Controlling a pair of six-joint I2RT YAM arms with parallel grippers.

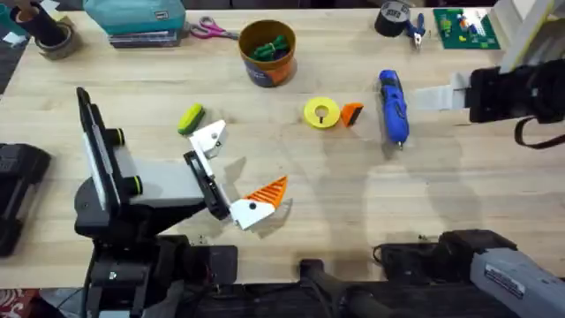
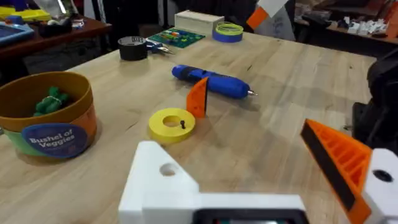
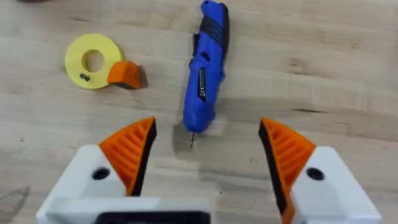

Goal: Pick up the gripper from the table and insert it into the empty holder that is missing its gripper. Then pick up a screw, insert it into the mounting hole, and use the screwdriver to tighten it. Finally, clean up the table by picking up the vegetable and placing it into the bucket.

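The orange gripper (image 1: 351, 113) lies beside the blue screwdriver (image 1: 394, 107) (the power tool to the right of the yellow disc).

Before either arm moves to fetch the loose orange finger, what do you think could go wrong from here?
1. The gripper rests against the yellow disc, which carries a small screw. A grasp there could nudge the disc and roll the screw away.
2. The screwdriver lies close beside them, below the open right gripper, so a reach for the orange piece might knock it.
3. The left arm's holder is bare, so its gripper probably cannot pinch anything yet.
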